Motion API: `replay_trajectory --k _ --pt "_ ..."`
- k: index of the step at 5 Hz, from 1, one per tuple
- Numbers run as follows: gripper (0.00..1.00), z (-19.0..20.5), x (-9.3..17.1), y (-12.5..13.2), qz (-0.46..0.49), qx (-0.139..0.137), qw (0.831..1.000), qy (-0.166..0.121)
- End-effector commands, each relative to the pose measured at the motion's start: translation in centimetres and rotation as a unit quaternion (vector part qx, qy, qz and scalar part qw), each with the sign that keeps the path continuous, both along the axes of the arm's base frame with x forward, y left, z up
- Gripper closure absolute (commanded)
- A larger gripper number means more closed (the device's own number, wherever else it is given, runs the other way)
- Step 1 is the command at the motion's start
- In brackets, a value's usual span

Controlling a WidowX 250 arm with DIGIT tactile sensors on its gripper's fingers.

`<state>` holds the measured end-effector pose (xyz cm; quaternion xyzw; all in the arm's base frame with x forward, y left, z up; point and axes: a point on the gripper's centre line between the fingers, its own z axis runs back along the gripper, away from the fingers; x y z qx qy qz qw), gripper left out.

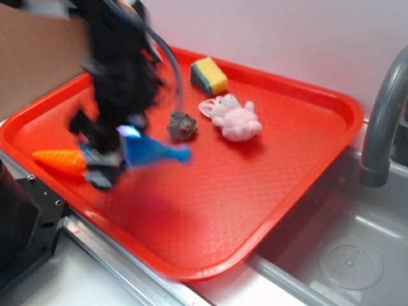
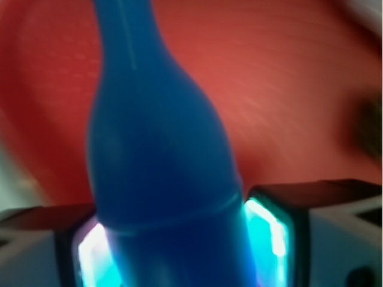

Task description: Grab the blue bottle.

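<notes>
The blue bottle (image 1: 150,152) is held in my gripper (image 1: 115,153) at the left of the red tray (image 1: 268,185), lifted a little, neck pointing right. The arm is blurred by motion. In the wrist view the bottle (image 2: 158,149) fills the middle, its fat body clamped between my two fingers (image 2: 272,230), neck pointing up and away over the tray. The gripper (image 2: 179,245) is shut on its body. An orange toy carrot (image 1: 59,159) lies just left of the gripper on the tray.
A dark brown lump (image 1: 182,125) lies mid-tray, a pink plush toy (image 1: 234,119) to its right, a yellow sponge (image 1: 209,76) at the back. A grey faucet (image 1: 382,121) and sink (image 1: 344,255) are at the right. A black block (image 1: 25,217) stands front left.
</notes>
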<state>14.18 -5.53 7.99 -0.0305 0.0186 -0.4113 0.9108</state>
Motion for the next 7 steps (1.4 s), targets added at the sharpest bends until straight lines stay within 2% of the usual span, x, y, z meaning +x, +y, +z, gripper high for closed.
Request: replay_trajectory --k 1,2,3,4,5,6,7 --pt "1.00 6.2 -2.8 9.0 0.255 0.004 0.967 -0.021" --pt "1.00 7.2 -2.8 10.9 0.373 0.020 0.927 -0.018" --pt "1.00 8.5 -0.2 11.4 0.405 0.062 0.912 -0.023" --pt "1.00 9.2 1.6 10.8 0.415 0.082 0.905 -0.033" --pt "1.00 10.3 3.1 9.8 0.418 0.066 0.905 -0.042" --pt "1.00 11.0 3.2 9.5 0.418 0.048 0.906 -0.051" --pt "1.00 10.8 2.9 9.4 0.418 0.052 0.905 -0.051"
